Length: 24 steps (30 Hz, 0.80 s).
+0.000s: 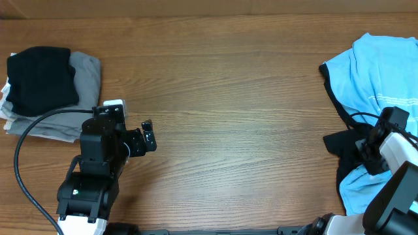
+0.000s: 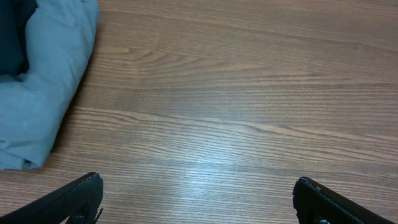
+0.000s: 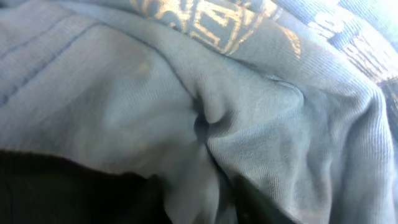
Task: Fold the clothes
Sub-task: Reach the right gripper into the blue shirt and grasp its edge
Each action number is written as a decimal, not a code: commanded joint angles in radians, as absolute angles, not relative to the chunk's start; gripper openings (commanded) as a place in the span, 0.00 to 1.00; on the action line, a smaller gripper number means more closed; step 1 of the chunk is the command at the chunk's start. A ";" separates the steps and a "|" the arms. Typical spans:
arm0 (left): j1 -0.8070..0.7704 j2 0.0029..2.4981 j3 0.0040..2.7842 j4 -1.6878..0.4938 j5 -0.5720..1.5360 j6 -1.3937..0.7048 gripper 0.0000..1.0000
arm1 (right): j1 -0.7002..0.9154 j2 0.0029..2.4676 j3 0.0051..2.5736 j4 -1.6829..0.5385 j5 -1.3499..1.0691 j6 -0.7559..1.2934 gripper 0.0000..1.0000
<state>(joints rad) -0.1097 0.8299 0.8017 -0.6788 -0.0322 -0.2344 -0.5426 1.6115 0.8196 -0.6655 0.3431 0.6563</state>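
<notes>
A crumpled sky-blue T-shirt [image 1: 382, 72] lies at the table's right edge, with a black garment [image 1: 341, 143] partly under it. My right gripper [image 1: 368, 155] is pressed into this pile. In the right wrist view the blue fabric [image 3: 155, 93] fills the frame, and a fold of it lies between the closing dark fingers [image 3: 214, 193]. My left gripper [image 1: 149, 136] is open and empty over bare wood at the left. Its fingertips show wide apart in the left wrist view [image 2: 199, 193].
A stack of folded clothes sits at the far left: a black one [image 1: 39, 78] on a grey one [image 1: 88, 75] [image 2: 43, 81], with white fabric [image 1: 13, 117] beneath. A black cable [image 1: 26, 140] runs from the left arm. The wooden table [image 1: 248, 111] lies between the two piles.
</notes>
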 commanded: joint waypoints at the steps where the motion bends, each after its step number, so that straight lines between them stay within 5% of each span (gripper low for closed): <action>1: -0.105 0.830 0.828 -0.677 -0.017 -0.244 1.00 | -0.546 1.616 0.823 -0.664 0.350 0.656 0.21; 6: -0.105 0.830 0.828 -0.677 -0.017 -0.244 1.00 | -0.546 1.616 0.824 -0.664 0.350 0.655 0.04; 24: -0.105 0.830 0.828 -0.675 -0.018 -0.243 1.00 | -0.546 1.610 0.984 -0.833 0.350 0.655 0.04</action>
